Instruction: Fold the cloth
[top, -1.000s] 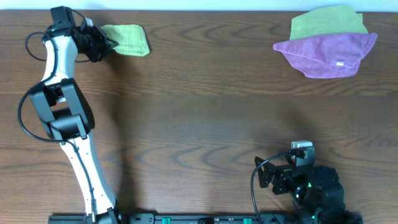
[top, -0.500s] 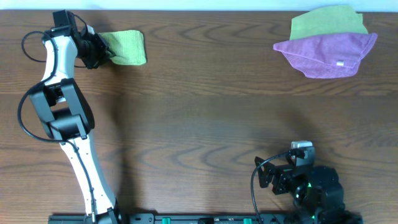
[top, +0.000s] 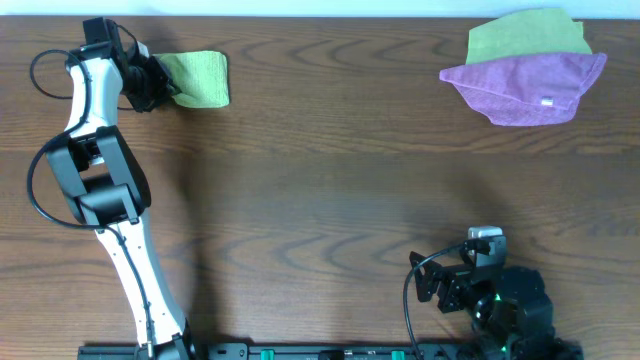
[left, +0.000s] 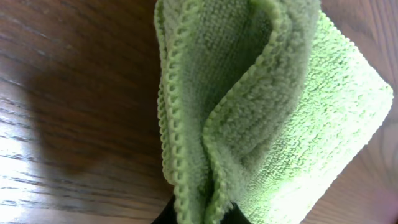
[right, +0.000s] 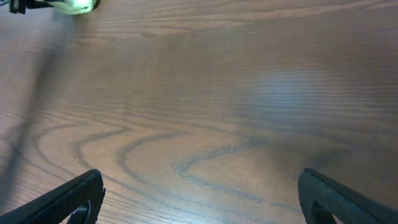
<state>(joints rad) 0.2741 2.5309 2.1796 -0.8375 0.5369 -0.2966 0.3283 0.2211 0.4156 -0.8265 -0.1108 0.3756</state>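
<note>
The lime-green cloth lies folded small at the far left of the table. My left gripper is at its left edge and is shut on it. In the left wrist view the cloth fills the middle and right, its stitched layered edges pinched between my black fingertips at the bottom. No white tag shows. My right gripper is open and empty over bare wood near the front right; the right arm sits folded there. The cloth shows tiny at the top left of the right wrist view.
A purple cloth with a white tag lies at the far right on top of a second green cloth. The table's far edge runs just behind both piles. Brown wood table.
My left gripper has pulled the green cloth a little to the left and away from the far edge. The right arm has not moved.
</note>
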